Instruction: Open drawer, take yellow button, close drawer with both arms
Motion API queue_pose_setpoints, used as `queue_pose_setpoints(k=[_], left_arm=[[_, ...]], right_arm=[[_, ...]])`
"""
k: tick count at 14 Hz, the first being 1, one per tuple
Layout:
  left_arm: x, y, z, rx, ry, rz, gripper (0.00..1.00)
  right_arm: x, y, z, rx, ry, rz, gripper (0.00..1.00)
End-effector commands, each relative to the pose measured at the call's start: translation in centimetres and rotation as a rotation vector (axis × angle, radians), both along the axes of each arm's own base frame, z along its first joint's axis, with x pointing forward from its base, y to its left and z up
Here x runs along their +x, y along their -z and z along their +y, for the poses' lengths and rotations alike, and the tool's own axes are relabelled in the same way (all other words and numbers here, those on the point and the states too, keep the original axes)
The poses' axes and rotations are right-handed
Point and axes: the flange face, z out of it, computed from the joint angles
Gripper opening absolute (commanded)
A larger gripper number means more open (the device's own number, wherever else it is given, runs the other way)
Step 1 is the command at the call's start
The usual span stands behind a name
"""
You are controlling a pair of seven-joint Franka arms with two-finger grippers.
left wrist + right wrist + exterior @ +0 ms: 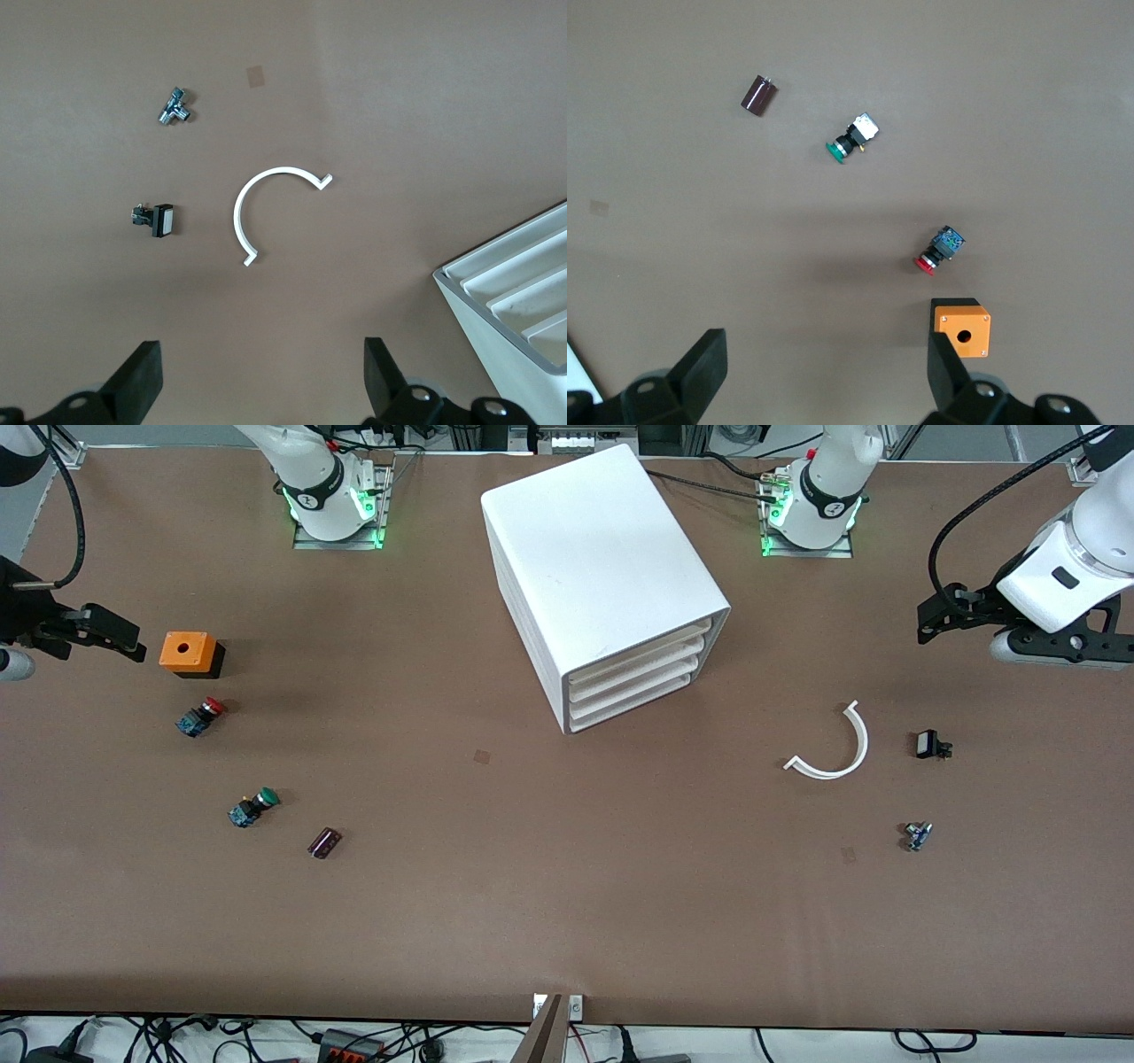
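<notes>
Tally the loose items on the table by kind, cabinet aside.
Push buttons: 2, red-capped button and green-capped button
Orange box: 1
Dark cylinder: 1
White curved strip: 1
Black-and-white part: 1
Small metal fitting: 1
Total: 7

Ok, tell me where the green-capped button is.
The green-capped button lies on the table toward the right arm's end, nearer the front camera than the red-capped button, beside the dark capacitor.
</notes>
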Motion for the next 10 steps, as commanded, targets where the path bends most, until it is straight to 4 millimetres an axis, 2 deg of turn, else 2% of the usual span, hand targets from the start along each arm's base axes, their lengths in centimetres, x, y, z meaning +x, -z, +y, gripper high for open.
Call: queue_pose_setpoints(k=[1, 10], left_arm=[[-0.11, -0.71, -0.14, -0.014, 0.019, 0.002, 1.0], [-0.1, -0.71, -0.06, -0.014, 0.017, 0.002, 1.0]], right_arm=[[-0.68, -0.23, 0.1, -0.005, -0.008, -0.011, 1.0], [-0.37, -0.34, 0.31, 0.001, -0.02, -0.017, 1.0]])
